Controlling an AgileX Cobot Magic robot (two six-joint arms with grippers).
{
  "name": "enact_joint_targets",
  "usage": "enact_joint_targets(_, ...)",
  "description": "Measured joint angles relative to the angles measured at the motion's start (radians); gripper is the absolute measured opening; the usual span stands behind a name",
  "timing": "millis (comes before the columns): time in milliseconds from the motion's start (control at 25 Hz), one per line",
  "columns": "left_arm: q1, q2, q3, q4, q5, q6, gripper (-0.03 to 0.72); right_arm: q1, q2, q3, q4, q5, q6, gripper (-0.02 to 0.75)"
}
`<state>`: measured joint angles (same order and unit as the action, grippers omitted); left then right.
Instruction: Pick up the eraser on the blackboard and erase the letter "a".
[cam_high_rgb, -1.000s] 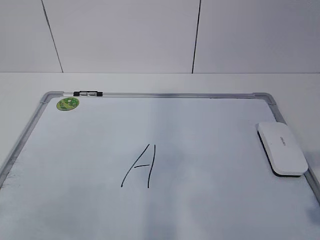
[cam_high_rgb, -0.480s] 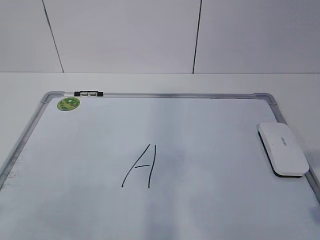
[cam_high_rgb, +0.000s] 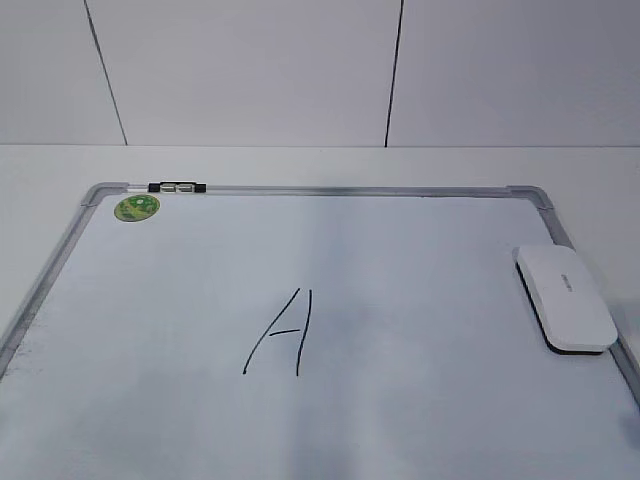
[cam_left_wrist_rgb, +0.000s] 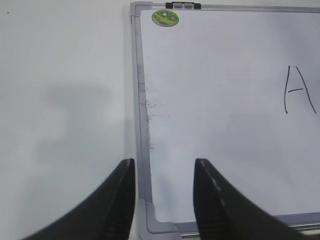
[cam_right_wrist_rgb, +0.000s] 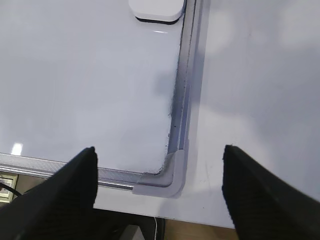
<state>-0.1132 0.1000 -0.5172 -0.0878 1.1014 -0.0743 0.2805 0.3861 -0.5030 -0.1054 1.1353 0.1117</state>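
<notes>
The blackboard (cam_high_rgb: 330, 189) is a white dry-erase board with a grey frame, lying flat on the table. The white eraser (cam_high_rgb: 565, 297) lies on its right edge; its near end shows in the right wrist view (cam_right_wrist_rgb: 156, 10). The only writing I see is a tall angular capital "A" (cam_high_rgb: 283, 333), also in the left wrist view (cam_left_wrist_rgb: 298, 90). No small lowercase "a" shows in any view. My left gripper (cam_left_wrist_rgb: 164, 170) is open and empty over the board's near left corner. My right gripper (cam_right_wrist_rgb: 159, 150) is open and empty over the near right corner (cam_right_wrist_rgb: 165, 177), well short of the eraser.
A small black-and-silver hanging clip sits on the far frame, beside a round green sticker (cam_high_rgb: 136, 208). The white table (cam_high_rgb: 590, 170) surrounds the board. Its front edge, with a cable below, shows in the right wrist view (cam_right_wrist_rgb: 165, 222). A white panelled wall stands behind.
</notes>
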Motion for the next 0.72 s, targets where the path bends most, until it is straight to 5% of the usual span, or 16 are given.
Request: enact_joint_targets(720, 0.0, 0.0, 0.0, -0.001, 0.0, 0.0, 0.238, 0.0, 0.0, 0.0, 0.0, 0.0, -0.001, 0.592)
